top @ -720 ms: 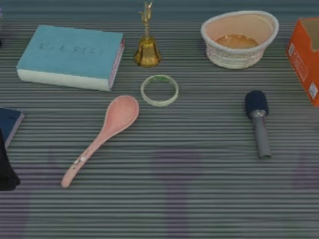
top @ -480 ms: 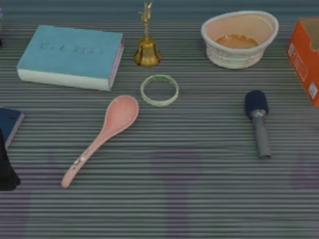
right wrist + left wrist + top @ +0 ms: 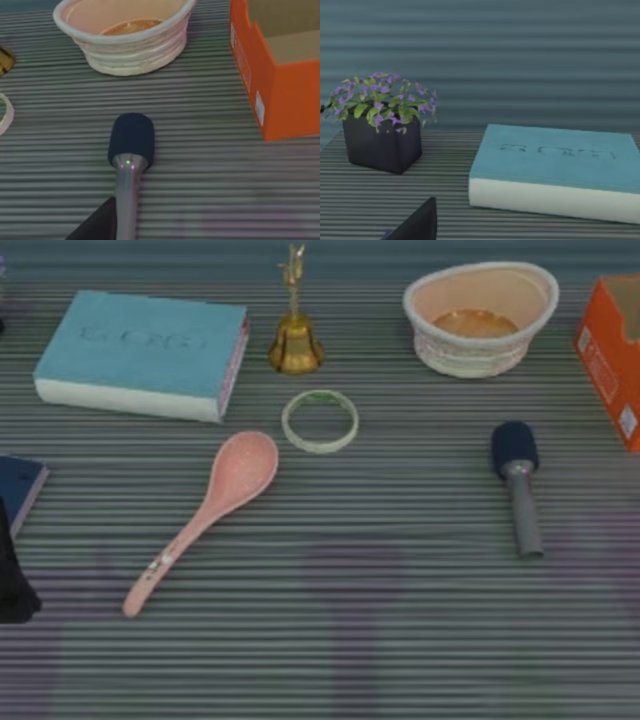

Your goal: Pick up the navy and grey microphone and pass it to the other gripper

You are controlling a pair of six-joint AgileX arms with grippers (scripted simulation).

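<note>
I cannot tell if the fingers on either claw are apart or together. The left gripper (image 3: 14, 575) sits at the left edge of the top view. The navy and grey microphone (image 3: 518, 488) lies flat at centre right, below the woven basket (image 3: 481, 318), left of the orange box (image 3: 612, 350).

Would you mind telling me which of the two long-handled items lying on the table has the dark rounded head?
The navy and grey microphone, on the table's right side, with a navy foam head on a grey handle. The pink spoon, left of centre, is pink throughout and longer.
</note>
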